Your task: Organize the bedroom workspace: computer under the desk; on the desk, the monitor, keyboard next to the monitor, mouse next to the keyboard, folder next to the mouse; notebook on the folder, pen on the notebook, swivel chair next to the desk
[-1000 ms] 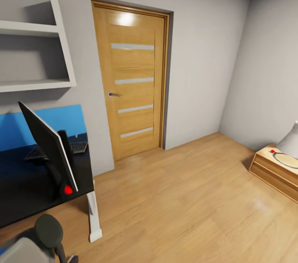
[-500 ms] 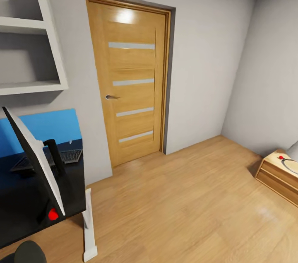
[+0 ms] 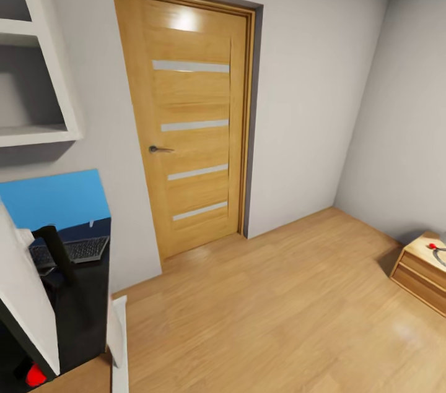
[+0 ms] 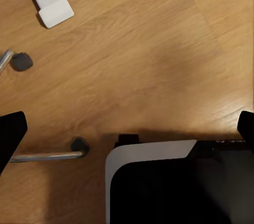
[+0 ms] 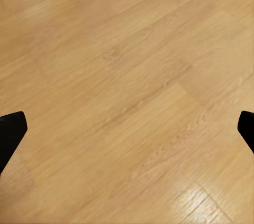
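A wooden door (image 3: 189, 114) fills the middle of the head view, with the black counter (image 3: 80, 306) at lower left. The monitor (image 3: 25, 294) stands on it, grey back showing, the keyboard (image 3: 77, 250) behind it before a blue panel (image 3: 56, 198). Both hands, the left hand (image 4: 127, 131) and right hand (image 5: 127, 129), hang wide open and empty over the floor (image 5: 127, 76), chair castors (image 4: 22, 61) near the left.
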